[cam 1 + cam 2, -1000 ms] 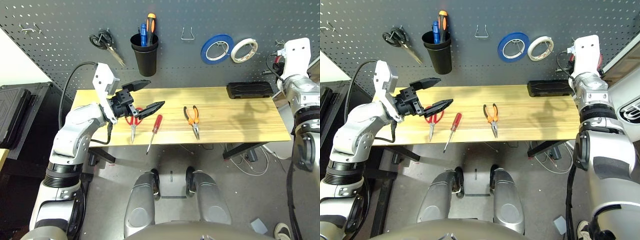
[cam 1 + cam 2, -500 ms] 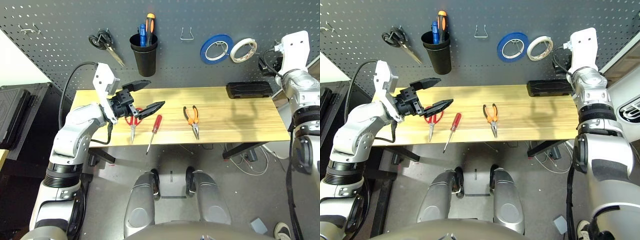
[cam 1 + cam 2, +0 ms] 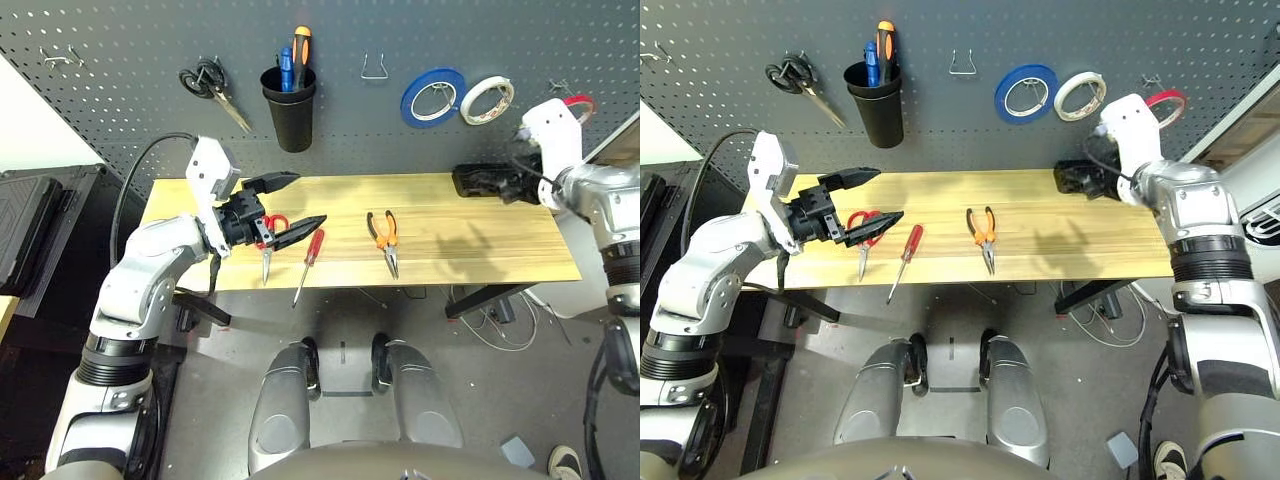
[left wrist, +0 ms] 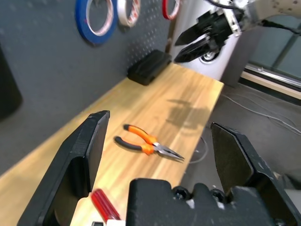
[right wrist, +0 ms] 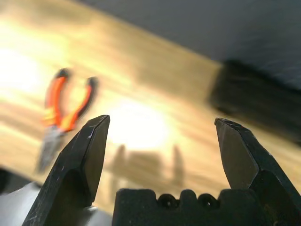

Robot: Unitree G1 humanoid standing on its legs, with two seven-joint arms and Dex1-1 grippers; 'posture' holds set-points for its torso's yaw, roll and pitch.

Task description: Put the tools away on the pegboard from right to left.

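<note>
Red tape ring (image 3: 579, 101) hanging on the pegboard (image 3: 120, 40); both grippers spread wide, gripping nothing.

Right gripper (image 3: 1078, 178) is hovering over the table (image 3: 470, 235), pliers (image 3: 384, 238) lying off toward the left arm. Left gripper (image 3: 290, 202) is hanging above the scissors (image 3: 266, 240), screwdriver (image 3: 308, 263) just beside. Left wrist view is showing grey floor beyond the table's end; right wrist view is showing gripper shadows on wood.

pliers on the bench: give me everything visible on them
The pliers are needle-nose, with orange handles edged in black and a dark metal nose. They lie flat on the wooden table, about mid-width, handles toward the pegboard and slightly spread, the closed tip pointing at the table's near edge. Nothing touches them but the tabletop. The red-handled screwdriver lies apart on their left.
</note>
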